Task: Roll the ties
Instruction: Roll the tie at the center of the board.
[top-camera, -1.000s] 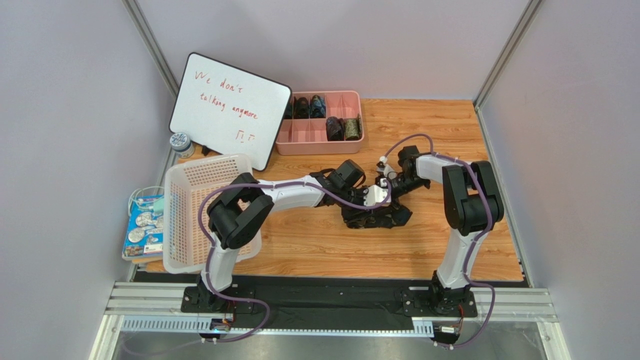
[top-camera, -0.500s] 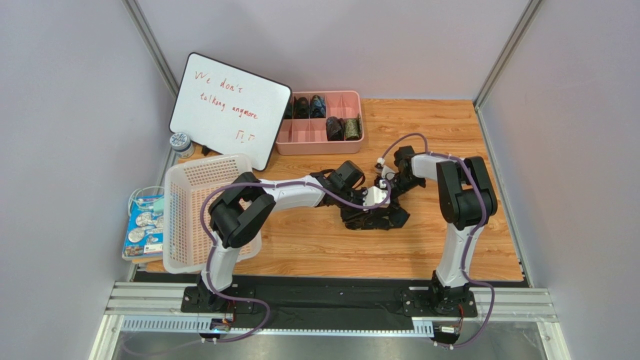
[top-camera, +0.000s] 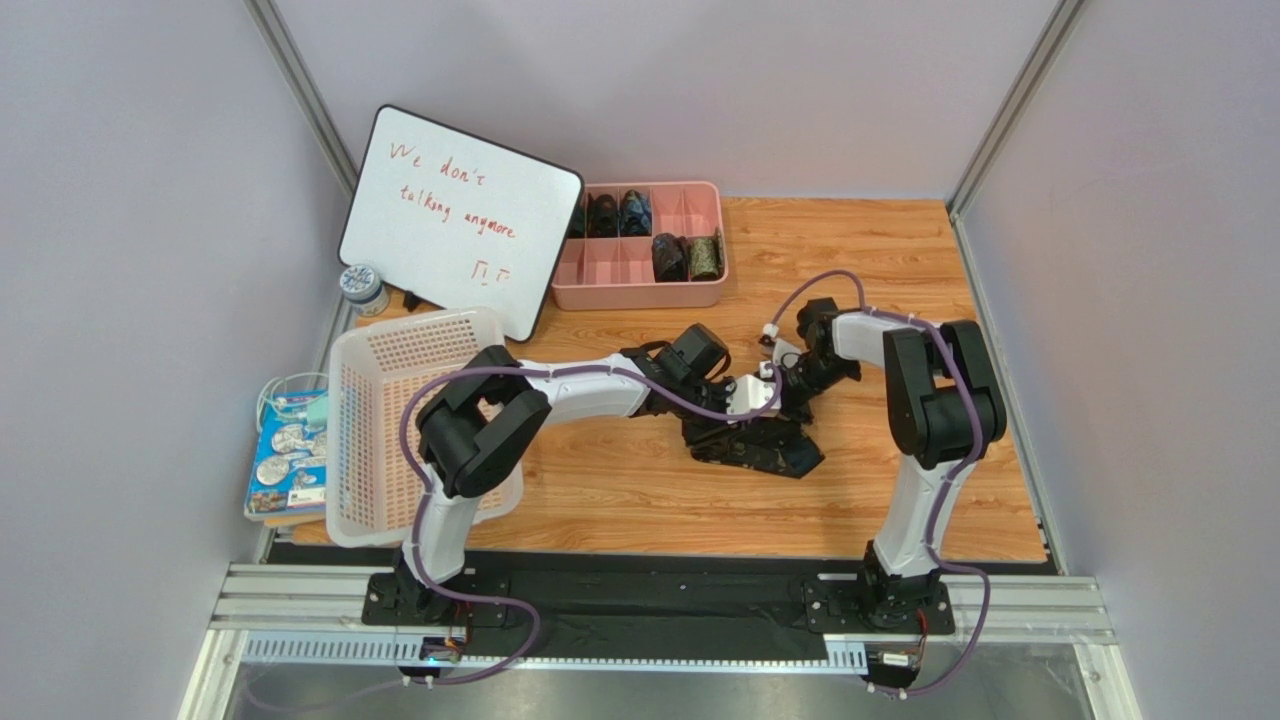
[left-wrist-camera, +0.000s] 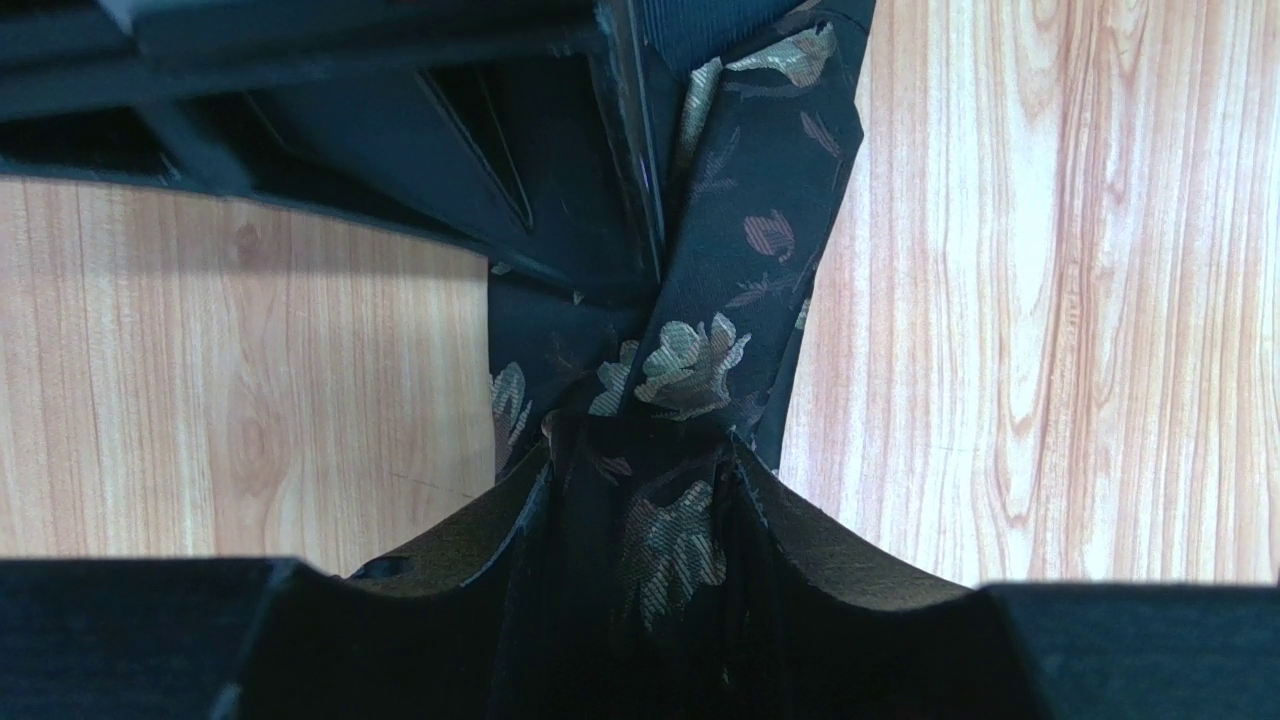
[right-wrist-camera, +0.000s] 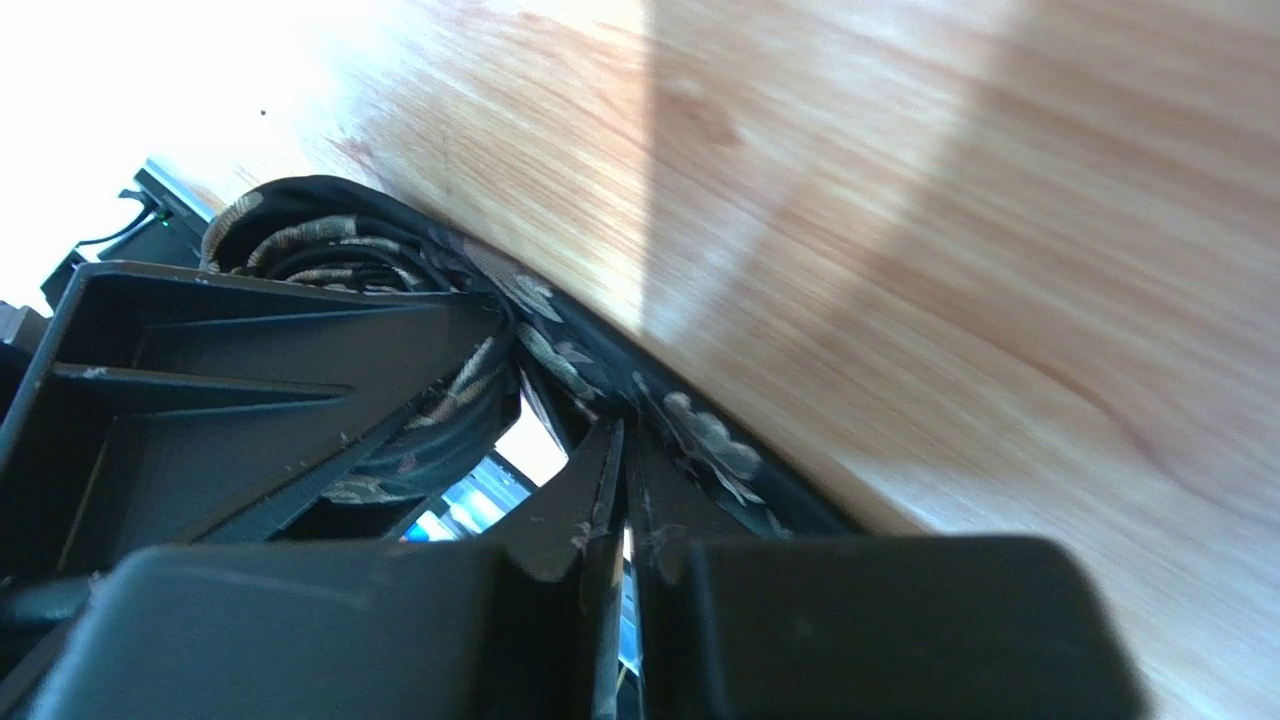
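Left gripper (left-wrist-camera: 643, 483): clamped on the tie (left-wrist-camera: 706, 300), cloth bunched between its fingers. Just ahead of its tips, twisted into a narrow waist, then running on as a flat band toward the other tool. Bare table (left-wrist-camera: 1052, 300) on both sides of that band.

Right gripper (right-wrist-camera: 624, 450): jaws pressed almost together with only a slit of light between, tips on the tie's band and apparently nipping its edge. Not sure how much cloth is caught. Left of those tips, coiled turns of the already wound part.

Handling, as a judgement: light, soft and limp, with no stiffness to hold a shape. Smooth woven face, so likely to slide through a loose pinch. Prone to twisting, as at the waist, and to springing open once released. Not fragile. Best taken across the full width of the flat band close to the coil, never by one edge, with steady tension from the second tool to keep the turns tight.

Against a second ago: dark bundle under the left gripper now slightly nearer the arm bases. Right gripper in much the same spot beside it. Left jaws slightly narrower.
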